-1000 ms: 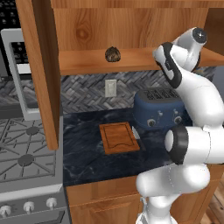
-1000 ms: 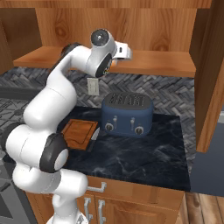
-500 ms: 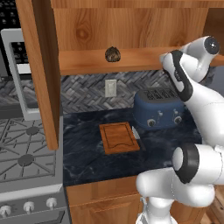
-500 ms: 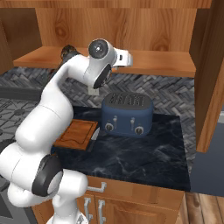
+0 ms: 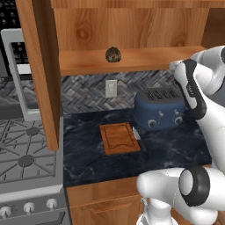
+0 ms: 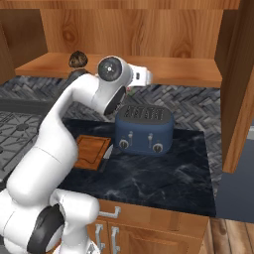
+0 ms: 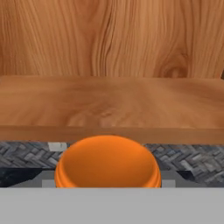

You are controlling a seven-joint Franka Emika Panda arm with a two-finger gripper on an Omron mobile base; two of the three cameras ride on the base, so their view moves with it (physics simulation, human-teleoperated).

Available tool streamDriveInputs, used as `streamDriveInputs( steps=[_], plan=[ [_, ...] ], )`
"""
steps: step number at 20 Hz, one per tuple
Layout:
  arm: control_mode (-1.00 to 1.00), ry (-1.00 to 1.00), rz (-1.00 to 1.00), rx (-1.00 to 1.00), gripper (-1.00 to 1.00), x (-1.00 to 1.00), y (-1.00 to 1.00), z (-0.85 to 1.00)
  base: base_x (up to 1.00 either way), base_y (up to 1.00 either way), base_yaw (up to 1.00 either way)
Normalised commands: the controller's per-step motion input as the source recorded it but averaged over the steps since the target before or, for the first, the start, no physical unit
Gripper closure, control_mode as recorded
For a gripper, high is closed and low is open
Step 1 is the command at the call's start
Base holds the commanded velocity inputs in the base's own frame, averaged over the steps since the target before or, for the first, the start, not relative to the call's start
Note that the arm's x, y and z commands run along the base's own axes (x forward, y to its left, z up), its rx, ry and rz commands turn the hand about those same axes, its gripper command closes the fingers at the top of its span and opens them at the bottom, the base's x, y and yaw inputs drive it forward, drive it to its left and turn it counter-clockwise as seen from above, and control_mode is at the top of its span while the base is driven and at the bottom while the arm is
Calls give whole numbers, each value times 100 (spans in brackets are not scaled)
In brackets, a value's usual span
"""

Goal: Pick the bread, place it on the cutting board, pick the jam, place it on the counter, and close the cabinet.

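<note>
Now: jam (image 7: 107, 162) pressed close at lower centre of hand view, apparently held; pincer grip not confirmable. Worktop (image 5: 176, 149) lies below shelf (image 7: 109, 105).

In the hand view the jam (image 7: 107, 162) sits so close to the lens that only its orange body shows, with its lower part cut off at the bottom, and whether the fingers close on it cannot be told. In the right base view the arm covers the near left corner of the cutting board (image 6: 92, 151) but not the bread (image 6: 77, 59). The cabinet (image 5: 40, 70) door runs out of the left base view's top edge.
</note>
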Motion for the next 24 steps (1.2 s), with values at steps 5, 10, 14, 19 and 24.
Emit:
streamDriveInputs(
  steps=[5,10,14,19,24],
  plan=[
    [-100,0,0,0,100,-58,-13,-12,0,0,0],
    [-100,0,0,0,100,-49,-7,-33,0,0,0],
    [-100,0,0,0,100,-38,-4,-38,0,0,0],
    [-100,0,0,0,100,-24,-2,-35,0,0,0],
    [-100,0,0,0,100,-6,-1,-29,0,0,0]
  ],
)
